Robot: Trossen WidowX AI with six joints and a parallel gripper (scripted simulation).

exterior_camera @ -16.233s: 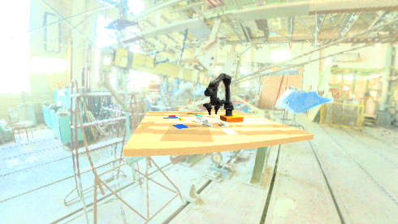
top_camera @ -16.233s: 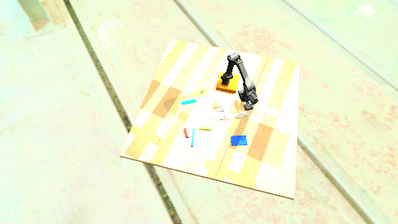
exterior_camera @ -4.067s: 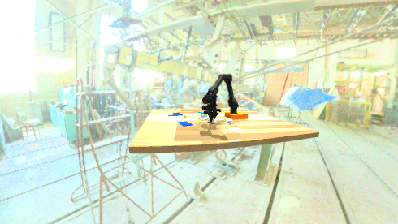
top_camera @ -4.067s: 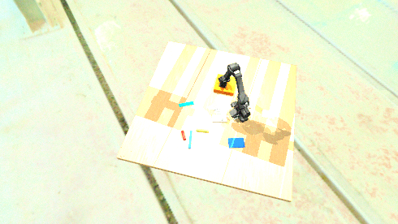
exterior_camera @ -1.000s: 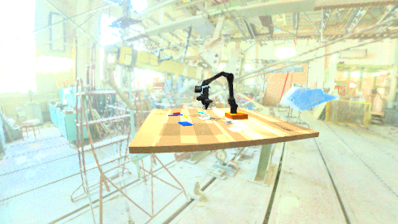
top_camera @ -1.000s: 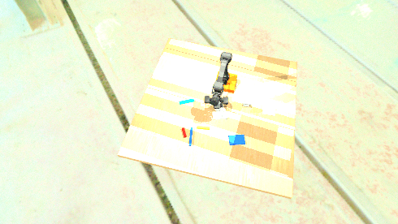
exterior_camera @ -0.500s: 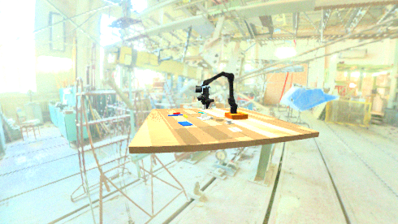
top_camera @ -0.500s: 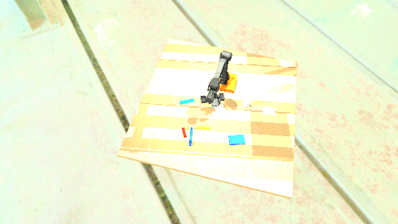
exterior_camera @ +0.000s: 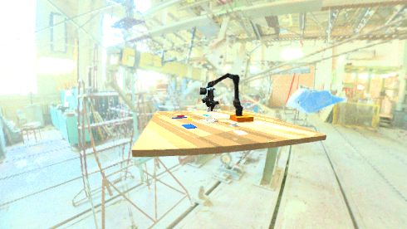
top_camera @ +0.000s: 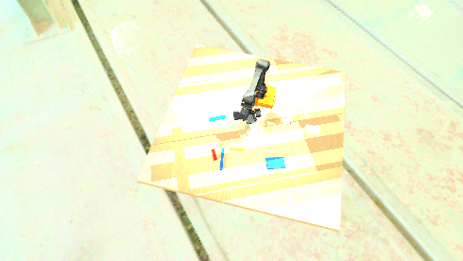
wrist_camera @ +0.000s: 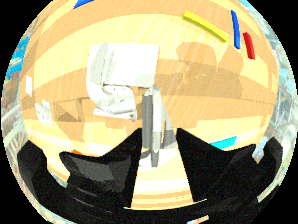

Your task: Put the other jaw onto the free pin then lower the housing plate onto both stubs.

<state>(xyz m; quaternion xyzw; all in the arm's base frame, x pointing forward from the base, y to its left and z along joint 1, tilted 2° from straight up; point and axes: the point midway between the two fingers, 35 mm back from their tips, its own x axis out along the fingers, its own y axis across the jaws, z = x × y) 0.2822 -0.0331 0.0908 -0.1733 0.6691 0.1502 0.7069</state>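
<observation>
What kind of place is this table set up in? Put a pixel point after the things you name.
It looks like an old workshop or factory hall, though I can't say which. In the exterior view, steel beams run overhead, long grooves cross the floor (top_camera: 85,189) (exterior_camera: 232,216), and teal cabinets (exterior_camera: 76,120) stand at the left.

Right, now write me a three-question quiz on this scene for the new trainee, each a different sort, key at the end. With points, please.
1. True or false: the gripper (top_camera: 253,119) (exterior_camera: 212,109) (wrist_camera: 158,131) is holding a pale grey piece (wrist_camera: 155,120).

2. Which bar lies nearest the red bar (top_camera: 214,154) (exterior_camera: 180,116) (wrist_camera: 249,46)?
A) the cyan bar
B) the thin blue bar (top_camera: 222,160) (exterior_camera: 178,118) (wrist_camera: 235,29)
C) the yellow bar

3. Fill in the colour: the arm (top_camera: 257,82) (exterior_camera: 237,89) stands on an ____ block (top_camera: 270,96) (exterior_camera: 242,119) (wrist_camera: 77,151).

Key: 1 true; 2 B; 3 orange.
</observation>
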